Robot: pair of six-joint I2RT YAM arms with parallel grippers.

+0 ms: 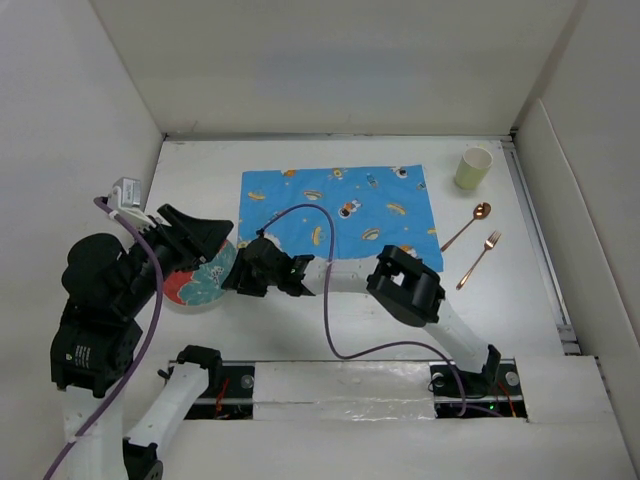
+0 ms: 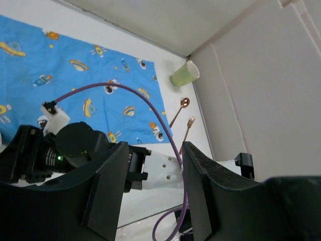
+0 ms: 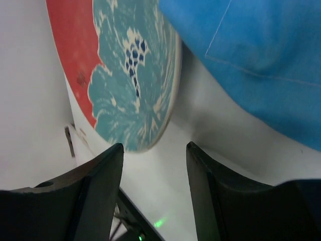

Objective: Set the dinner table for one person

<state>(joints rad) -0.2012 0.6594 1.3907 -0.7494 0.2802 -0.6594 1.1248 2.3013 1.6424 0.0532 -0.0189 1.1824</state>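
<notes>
One item looks placed, the mat (image 1: 338, 213) on the table (image 1: 200, 170); plate (image 1: 200, 280) sits off its near-left corner, cup (image 1: 474, 167), spoon (image 1: 467, 226), fork (image 1: 480, 258) unset at right (left gripper (image 2: 155, 148) and right gripper (image 3: 154, 148) both spread, empty, by the plate).

No text, brand or number can be read anywhere. A small white label (image 1: 88, 351) sits on the left arm (image 1: 95, 300), its print too small to make out.

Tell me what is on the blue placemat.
No tableware shows on the placemat; only a purple cable arcs above it. The right gripper covers its near-left edge, hiding that strip.
</notes>
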